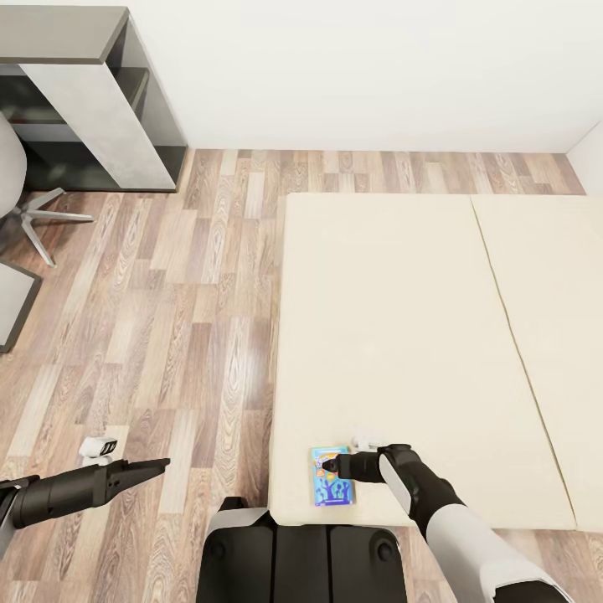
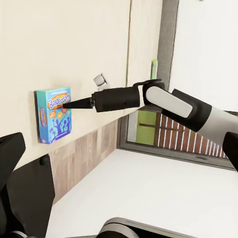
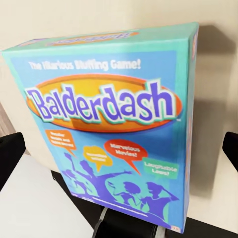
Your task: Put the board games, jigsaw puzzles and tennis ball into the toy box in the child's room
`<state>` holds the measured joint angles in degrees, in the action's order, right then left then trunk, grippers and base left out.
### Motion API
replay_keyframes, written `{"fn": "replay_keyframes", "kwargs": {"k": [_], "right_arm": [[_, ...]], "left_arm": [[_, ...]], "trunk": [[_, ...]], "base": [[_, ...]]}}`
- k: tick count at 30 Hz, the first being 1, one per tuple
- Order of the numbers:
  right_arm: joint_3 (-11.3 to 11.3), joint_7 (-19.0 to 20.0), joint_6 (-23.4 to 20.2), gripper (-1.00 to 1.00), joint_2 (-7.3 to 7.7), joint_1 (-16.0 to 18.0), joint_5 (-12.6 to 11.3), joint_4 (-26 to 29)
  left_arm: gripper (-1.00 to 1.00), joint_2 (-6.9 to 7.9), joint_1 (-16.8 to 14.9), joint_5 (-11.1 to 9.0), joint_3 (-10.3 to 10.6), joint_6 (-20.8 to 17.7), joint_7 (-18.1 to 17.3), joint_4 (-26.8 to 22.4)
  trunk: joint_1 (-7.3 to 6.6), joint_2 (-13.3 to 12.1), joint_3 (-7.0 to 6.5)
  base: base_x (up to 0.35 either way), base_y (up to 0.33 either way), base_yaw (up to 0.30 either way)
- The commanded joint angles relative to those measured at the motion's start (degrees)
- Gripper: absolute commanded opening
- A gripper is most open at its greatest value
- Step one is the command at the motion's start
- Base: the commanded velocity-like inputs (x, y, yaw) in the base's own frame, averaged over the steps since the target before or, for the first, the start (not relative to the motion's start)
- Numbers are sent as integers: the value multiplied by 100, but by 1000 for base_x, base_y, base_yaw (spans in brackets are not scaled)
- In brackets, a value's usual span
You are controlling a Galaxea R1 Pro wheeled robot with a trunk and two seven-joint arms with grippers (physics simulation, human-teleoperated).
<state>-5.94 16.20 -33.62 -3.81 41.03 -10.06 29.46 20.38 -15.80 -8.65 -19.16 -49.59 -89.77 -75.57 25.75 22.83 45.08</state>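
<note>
A blue Balderdash board game (image 1: 333,491) lies flat on the cream bed (image 1: 402,335), close to its near edge. My right gripper (image 1: 332,463) hovers just over the box's far end and is open. In the right wrist view the box (image 3: 114,124) sits between the two spread fingertips (image 3: 9,153), which do not touch it. The left wrist view has the box (image 2: 54,116) with the right gripper (image 2: 67,103) pointing at it. My left gripper (image 1: 146,471) hangs over the wooden floor left of the bed, open and empty. The toy box, puzzles and tennis ball are out of view.
A small white part is mounted on the right gripper. Another small white part is mounted on the left arm. A dark desk (image 1: 92,92) and a chair base (image 1: 38,218) stand at the far left.
</note>
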Motion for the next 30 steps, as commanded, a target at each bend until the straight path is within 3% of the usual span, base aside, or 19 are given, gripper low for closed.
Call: {"fn": "replay_keyframes", "kwargs": {"k": [1,30], "right_arm": [[-21,-21,-31,100,4,1,-57,7],[-21,-21,-39,100,3,1,-57,7]], "left_arm": [[100,1,-1,4,0,-60,-23,-1],[100,2,-2,4,0,-59,-23,-1]], "trunk": [[3,9,6],[3,9,6]], "base": [[0,14,0],[0,83,0]]}}
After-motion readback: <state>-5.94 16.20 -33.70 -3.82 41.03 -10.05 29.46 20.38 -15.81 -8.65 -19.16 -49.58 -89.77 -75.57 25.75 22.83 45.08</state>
